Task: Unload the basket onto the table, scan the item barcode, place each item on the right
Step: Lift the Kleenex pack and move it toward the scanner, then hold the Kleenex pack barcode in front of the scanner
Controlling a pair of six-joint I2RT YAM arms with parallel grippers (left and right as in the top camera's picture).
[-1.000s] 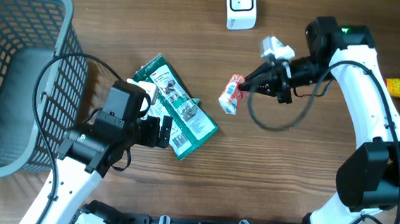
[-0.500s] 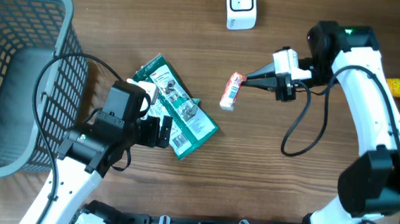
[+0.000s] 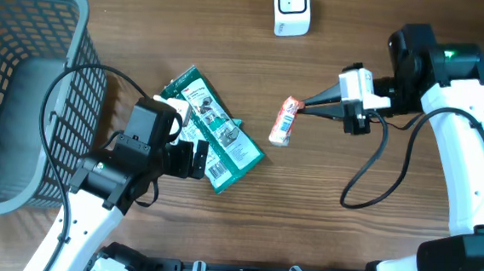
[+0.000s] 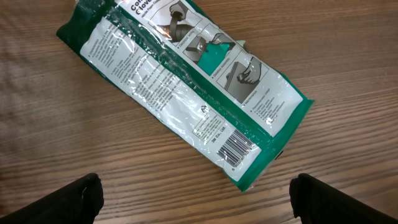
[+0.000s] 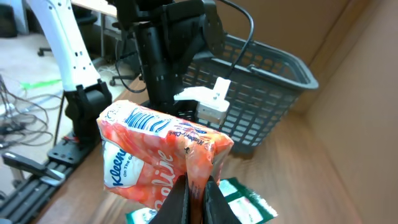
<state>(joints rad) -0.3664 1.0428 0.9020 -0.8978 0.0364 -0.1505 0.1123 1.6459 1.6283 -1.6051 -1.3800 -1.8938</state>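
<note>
Wood tabletop: grey basket at the left edge, white scanner mid far edge. In the last second the right arm swung its elbow out toward the right edge and rolled the wrist. The orange tissue pack barely shifted and is still held off the surface near centre, well short of the scanner. Right pincer is clamped on the pack's end seam. Left pincer hasn't moved: jaws wide apart, holding nothing, at the green pouch, whose barcode faces up. My read: it's reorienting the pack, not presenting it yet. Right wrist view shows only the brand face, no code. It still needs carrying toward the far edge.
</note>
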